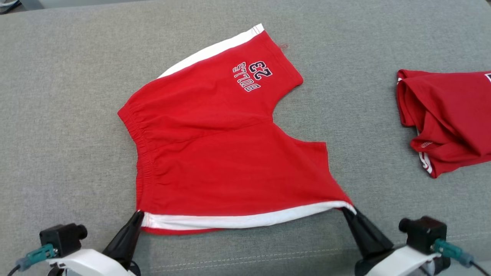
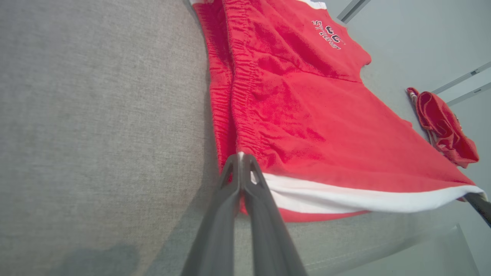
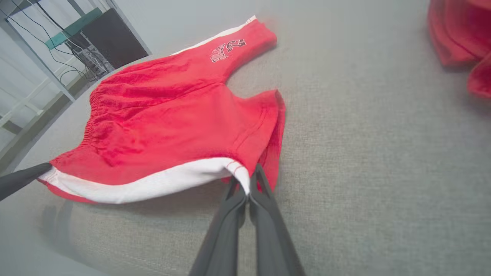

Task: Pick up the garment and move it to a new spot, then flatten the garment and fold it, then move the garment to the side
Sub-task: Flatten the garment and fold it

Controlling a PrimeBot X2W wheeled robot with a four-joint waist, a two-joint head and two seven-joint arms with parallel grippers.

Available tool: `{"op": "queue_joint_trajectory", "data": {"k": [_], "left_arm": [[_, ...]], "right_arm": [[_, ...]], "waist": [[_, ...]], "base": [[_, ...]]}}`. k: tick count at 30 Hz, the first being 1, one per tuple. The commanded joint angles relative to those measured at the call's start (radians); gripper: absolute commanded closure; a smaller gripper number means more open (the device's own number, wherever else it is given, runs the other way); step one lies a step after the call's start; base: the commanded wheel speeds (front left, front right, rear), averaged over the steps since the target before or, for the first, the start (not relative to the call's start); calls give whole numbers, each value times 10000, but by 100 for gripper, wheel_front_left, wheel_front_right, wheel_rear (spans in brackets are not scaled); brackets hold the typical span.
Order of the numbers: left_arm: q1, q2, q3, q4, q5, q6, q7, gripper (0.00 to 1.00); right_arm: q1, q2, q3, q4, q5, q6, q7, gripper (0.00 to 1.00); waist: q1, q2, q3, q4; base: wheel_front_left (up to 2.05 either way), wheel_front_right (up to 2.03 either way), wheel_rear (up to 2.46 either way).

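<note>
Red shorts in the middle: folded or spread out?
Spread out: the red shorts lie open, waistband and both legs showing; left hand and right hand pinch the near white stripe.

Head view: high, facing forward and down over the grey bench (image 1: 57,115), with the red shorts (image 1: 230,153) whole at mid-frame.
Left wrist view: low and close, looking along the left claw (image 2: 241,155) across the waistband.
Right wrist view: low and close, looking along the right claw (image 3: 251,178) at the leg hem.
Shared by all three: the shorts, the white side stripe (image 1: 245,220) and the second red garment (image 1: 448,119).
</note>
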Motion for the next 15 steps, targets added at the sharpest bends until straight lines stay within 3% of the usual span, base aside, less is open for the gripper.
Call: {"op": "queue_joint_trajectory", "data": {"k": [1, 4, 8, 15], "left_arm": [[-741, 401, 409, -418, 59, -198, 59, 100], [-1240, 363, 431, -714, -25, -528, 249, 100], [-2614, 287, 604, -822, -16, -1090, 553, 100], [-5215, -629, 838, 744, -181, -1929, 724, 100]], "right_arm": [[-664, -346, 80, -384, -148, -29, 93, 100], [-1392, -716, 46, -351, -214, -29, 219, 100], [-3551, -1676, 311, 177, -280, -29, 509, 100], [-7816, -2756, 1530, 2605, 19, -29, 829, 100]], "waist": [[0, 0, 108, 123], [0, 0, 229, 275], [0, 0, 611, 670], [0, 0, 1424, 1557]], "base": [[0, 0, 0], [0, 0, 0], [0, 0, 0], [0, 0, 0]]}}
